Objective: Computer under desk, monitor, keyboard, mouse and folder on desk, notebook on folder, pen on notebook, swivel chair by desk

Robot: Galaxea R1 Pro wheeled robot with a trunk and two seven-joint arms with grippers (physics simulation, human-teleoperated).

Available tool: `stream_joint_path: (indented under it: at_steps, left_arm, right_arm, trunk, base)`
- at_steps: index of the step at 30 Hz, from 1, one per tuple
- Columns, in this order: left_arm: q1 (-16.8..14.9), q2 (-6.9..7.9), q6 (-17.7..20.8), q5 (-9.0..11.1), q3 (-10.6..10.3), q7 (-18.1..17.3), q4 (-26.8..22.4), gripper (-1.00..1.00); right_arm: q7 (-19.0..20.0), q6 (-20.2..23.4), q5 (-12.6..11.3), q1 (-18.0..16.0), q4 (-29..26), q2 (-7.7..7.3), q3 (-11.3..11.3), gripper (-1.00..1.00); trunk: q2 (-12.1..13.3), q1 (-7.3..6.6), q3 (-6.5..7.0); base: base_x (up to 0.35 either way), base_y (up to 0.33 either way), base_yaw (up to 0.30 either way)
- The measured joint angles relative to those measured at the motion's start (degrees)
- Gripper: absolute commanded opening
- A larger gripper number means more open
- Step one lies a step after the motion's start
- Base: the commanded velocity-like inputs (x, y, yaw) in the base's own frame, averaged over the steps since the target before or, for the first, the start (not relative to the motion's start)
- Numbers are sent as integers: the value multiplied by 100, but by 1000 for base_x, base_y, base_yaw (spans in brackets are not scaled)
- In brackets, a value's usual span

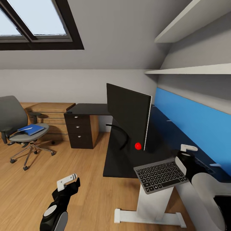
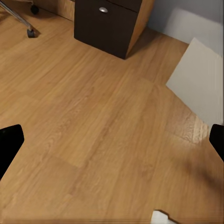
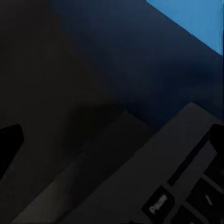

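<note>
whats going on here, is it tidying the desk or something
A two-armed robot is setting up a desk. Its right gripper is at the keyboard, which sits at the desk's near end, partly over the edge, in front of the monitor. Whether that gripper grips it cannot be told. The left gripper hangs open over the wooden floor. The blue folder lies on the swivel chair, off to the left.

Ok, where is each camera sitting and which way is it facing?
Head: up top, facing forward and down at the desk, monitor and keyboard; both arms show.
Left wrist: on the left arm, facing the floor and drawers; dark fingers at the edges.
Right wrist: low over the desk, facing the keyboard's corner; fingers at the edges.
Shared: keyboard, head and right wrist.
</note>
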Motion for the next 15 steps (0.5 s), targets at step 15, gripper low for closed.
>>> stream_joint_path:
  at_steps: [15]
  left_arm:
    - [0,7,-12,-8,-43,8,55,100]
  right_arm:
    - [4,815,-9,12,-603,-12,-5,100]
  trunk:
    - [0,0,0]
  base:
    - [0,0,0]
